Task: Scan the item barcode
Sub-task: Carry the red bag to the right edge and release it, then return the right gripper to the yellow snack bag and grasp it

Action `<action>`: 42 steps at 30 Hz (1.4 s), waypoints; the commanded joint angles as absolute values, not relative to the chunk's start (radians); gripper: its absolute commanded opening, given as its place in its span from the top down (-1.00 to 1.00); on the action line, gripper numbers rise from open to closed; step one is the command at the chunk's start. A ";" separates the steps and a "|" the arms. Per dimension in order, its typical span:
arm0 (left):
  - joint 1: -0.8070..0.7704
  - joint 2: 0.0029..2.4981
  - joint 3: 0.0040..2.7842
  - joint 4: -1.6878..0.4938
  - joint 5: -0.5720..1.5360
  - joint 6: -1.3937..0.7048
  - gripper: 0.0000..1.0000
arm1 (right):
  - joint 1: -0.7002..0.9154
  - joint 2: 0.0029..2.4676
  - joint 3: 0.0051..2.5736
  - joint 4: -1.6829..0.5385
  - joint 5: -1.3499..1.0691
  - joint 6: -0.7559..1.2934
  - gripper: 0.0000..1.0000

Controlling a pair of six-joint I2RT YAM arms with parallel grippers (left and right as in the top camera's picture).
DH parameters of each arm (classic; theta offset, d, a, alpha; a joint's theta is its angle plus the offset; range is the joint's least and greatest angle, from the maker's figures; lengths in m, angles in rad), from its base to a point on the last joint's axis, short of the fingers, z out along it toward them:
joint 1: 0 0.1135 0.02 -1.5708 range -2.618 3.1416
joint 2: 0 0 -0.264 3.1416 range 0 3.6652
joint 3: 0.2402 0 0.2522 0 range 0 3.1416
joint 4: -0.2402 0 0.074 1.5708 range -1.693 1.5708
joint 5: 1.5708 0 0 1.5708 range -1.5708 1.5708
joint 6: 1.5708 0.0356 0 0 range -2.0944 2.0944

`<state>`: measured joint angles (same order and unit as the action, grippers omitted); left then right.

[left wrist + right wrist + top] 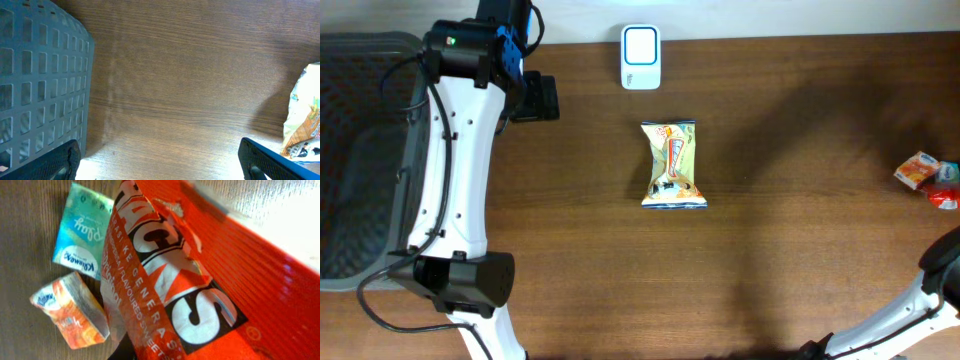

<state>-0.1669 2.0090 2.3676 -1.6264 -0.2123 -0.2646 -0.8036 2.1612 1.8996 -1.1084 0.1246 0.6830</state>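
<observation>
A yellow-green snack bag [674, 165] lies flat at mid-table, below the white scanner [640, 57] at the far edge. Its edge shows at the right of the left wrist view [305, 115]. My left gripper [542, 98] hovers near the basket, open and empty [160, 161], over bare wood. A red-orange snack packet [200, 280] fills the right wrist view, rising from the jaws and covering them. Only a dark bit of one finger [122, 351] shows. My right gripper is shut on this packet, which peeks in at the overhead view's right edge [946, 195].
A grey perforated basket [360, 150] stands at the table's left end, and its wall [40, 75] is close to my left fingers. Beside the red packet lie an orange tissue pack [70, 310] [918, 170] and a teal tissue pack [82, 230].
</observation>
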 commanded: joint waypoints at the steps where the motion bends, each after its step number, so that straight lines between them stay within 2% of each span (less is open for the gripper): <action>1: -0.165 2.008 2.373 -1.625 -0.205 -0.260 -0.98 | -0.807 2.168 1.885 -1.097 0.230 0.685 0.77; 4: -0.165 2.008 2.373 -1.625 -0.205 -0.260 -0.98 | -0.807 2.168 1.855 -1.081 0.237 0.685 0.66; 6: -0.165 2.008 2.373 -1.625 -0.205 -0.260 -0.98 | -0.807 2.168 1.850 -1.081 0.236 0.684 -0.48; 8: -0.165 2.008 2.373 -1.625 -0.205 -0.260 -0.98 | -0.807 2.167 1.851 -1.100 0.222 0.684 -0.65; 13: -0.165 2.008 2.373 -1.625 -0.205 -0.260 -0.98 | -0.806 2.138 1.980 -1.245 -0.011 0.646 -0.68; 15: -0.165 2.008 2.373 -1.625 -0.205 -0.260 -0.98 | -0.795 2.136 2.025 -1.250 -0.419 0.379 -0.61; 17: -0.165 2.008 2.373 -1.625 -0.205 -0.260 -0.98 | -0.762 2.136 2.025 -1.255 -0.681 0.213 -0.61; 19: -0.165 2.008 2.373 -1.625 -0.205 -0.260 -0.98 | -0.701 2.136 2.025 -1.269 -0.737 0.106 -0.64; 22: -0.165 2.008 2.373 -1.625 -0.205 -0.260 -0.98 | -0.512 2.139 1.995 -1.286 -0.653 0.029 -0.62; 23: -0.165 2.008 2.373 -1.625 -0.205 -0.260 -0.98 | -0.470 2.143 1.992 -1.286 -0.613 0.030 -0.54; 24: -0.165 2.008 2.373 -1.625 -0.205 -0.260 -0.98 | -0.410 2.150 1.991 -1.287 -0.562 0.030 -0.31; 26: -0.165 2.008 2.373 -1.625 -0.205 -0.260 -0.98 | -0.234 2.168 1.990 -1.274 -0.529 0.030 0.91; 29: -0.165 2.008 2.373 -1.625 -0.205 -0.260 -0.98 | -0.053 2.183 1.990 -1.220 -0.521 0.050 0.92; 31: -0.165 2.008 2.373 -1.625 -0.205 -0.260 -0.98 | 0.088 2.217 1.990 -1.151 -0.413 0.264 0.92; 34: -0.165 2.008 2.373 -1.625 -0.205 -0.260 -0.98 | 0.230 2.284 1.989 -1.124 -0.236 0.387 0.92; 38: -0.165 2.008 2.373 -1.625 -0.205 -0.260 -0.98 | 0.363 2.405 1.988 -1.093 -0.196 0.401 0.92; 42: -0.165 2.008 2.373 -1.625 -0.205 -0.260 -0.98 | 0.406 2.422 2.006 -1.135 -0.150 0.398 0.92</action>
